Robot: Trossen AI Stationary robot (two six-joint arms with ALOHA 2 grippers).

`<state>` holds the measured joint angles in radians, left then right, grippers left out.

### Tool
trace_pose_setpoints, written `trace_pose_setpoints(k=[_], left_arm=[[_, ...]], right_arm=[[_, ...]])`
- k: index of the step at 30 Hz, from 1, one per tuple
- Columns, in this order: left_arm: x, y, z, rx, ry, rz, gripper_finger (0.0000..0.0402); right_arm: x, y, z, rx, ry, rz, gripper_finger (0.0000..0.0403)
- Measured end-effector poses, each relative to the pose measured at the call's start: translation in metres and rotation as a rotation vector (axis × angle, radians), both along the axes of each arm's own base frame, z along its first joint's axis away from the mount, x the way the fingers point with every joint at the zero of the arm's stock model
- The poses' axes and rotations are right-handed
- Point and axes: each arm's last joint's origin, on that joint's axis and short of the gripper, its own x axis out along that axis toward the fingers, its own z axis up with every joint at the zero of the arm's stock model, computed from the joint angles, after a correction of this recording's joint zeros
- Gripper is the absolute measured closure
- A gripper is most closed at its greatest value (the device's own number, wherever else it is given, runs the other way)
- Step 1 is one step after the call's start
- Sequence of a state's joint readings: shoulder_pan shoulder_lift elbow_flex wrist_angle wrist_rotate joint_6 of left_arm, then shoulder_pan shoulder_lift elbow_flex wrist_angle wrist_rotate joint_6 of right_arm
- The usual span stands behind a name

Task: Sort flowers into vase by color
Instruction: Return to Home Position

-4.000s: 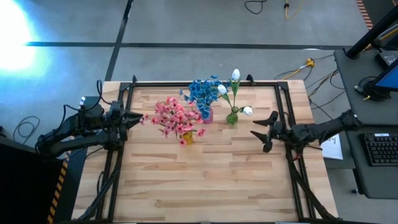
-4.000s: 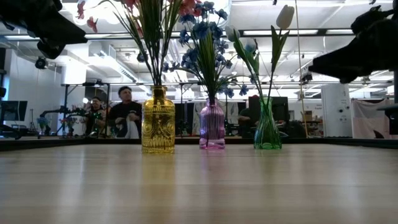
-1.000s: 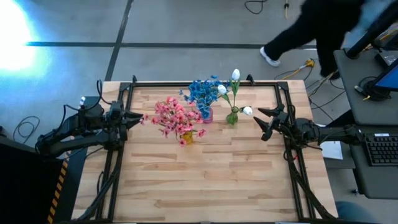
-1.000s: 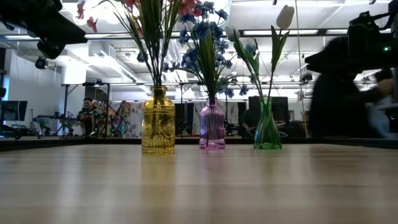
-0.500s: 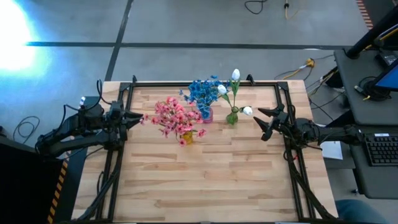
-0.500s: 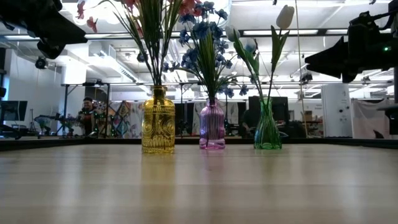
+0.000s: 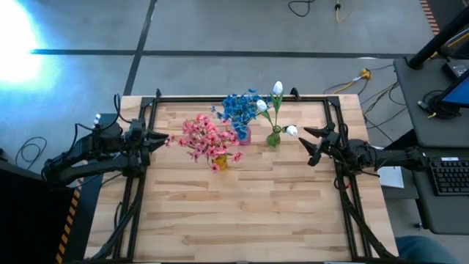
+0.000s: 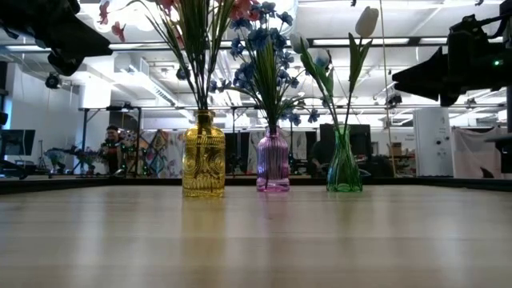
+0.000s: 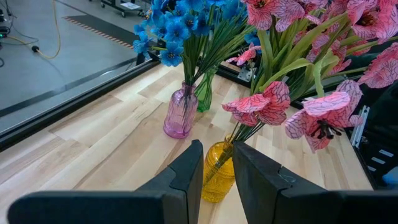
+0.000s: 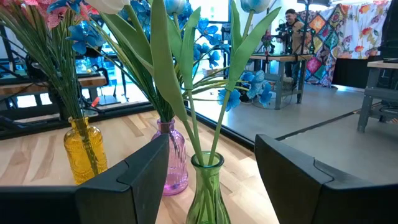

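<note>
Flowers [image 7: 236, 114]: pink blossoms [image 7: 207, 139] in yellow vase [image 8: 203, 156], blue blossoms [image 7: 238, 108] in purple vase [image 8: 273, 160], white buds [image 7: 277, 89] in green vase [image 8: 344, 160], table [image 7: 242, 213] far middle.
Left fingers [image 9: 186, 177]: I see a narrow gap, empty.
Right fingers [image 10: 124, 180]: spread, empty, near green vase.

Vases [image 8: 273, 170] holding flowers [image 8: 260, 44] stand in a row on the table's [image 8: 256, 240] far half.

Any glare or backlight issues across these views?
High view: blown-out glare patch on the floor, far left of the table. Low view: ceiling lights backlight the blue flowers; left arm and right arm read as silhouettes. Right wrist view: bright room behind the green vase.
</note>
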<state>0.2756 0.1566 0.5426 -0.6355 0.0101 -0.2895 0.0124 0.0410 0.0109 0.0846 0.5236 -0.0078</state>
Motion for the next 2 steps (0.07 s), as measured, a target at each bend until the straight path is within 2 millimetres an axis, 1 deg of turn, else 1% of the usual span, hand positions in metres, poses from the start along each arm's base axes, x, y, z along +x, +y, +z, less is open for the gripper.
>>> trace_pose_setpoints(k=[2], left_arm=[[0.0, 0.0, 0.0, 0.0, 0.0, 0.0, 0.0327]], right_arm=[[0.0, 0.0, 0.0, 0.0, 0.0, 0.0, 0.0174]])
